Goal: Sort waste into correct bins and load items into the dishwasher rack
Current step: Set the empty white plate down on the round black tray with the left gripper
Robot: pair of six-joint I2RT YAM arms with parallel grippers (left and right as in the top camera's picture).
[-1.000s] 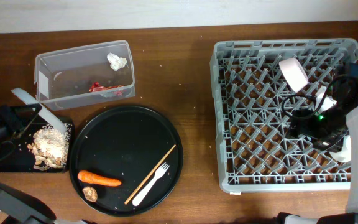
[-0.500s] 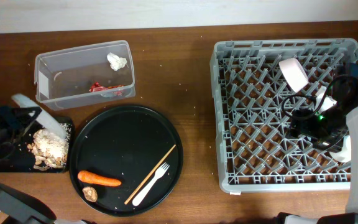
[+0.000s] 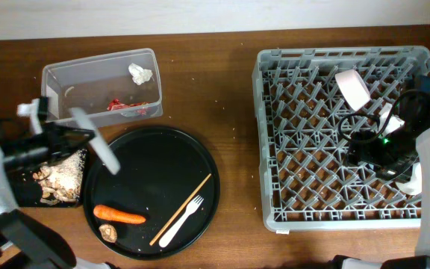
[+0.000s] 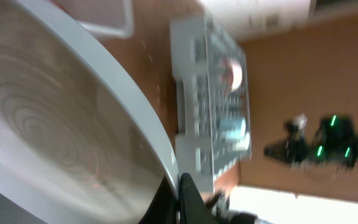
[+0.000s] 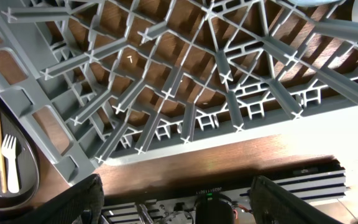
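Overhead view: the left gripper (image 3: 64,138) clamps the white round plate (image 3: 95,142), tilted on edge above the shallow black tray (image 3: 22,196) of beige food crumbs (image 3: 62,175) and the rim of the large round black tray (image 3: 155,161), where the orange carrot (image 3: 119,215), white plastic fork (image 3: 179,224) and thin wooden stick (image 3: 184,208) lie. The right gripper (image 5: 176,180), fingers wide apart and empty, hangs over the dishwasher rack (image 3: 293,149) near the pale pink bowl (image 3: 353,88).

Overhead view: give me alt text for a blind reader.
The left pincer holds the white plate on edge over the round black tray, where a carrot, fork and stick lie. The grey dishwasher rack stands right, a pink bowl inside.
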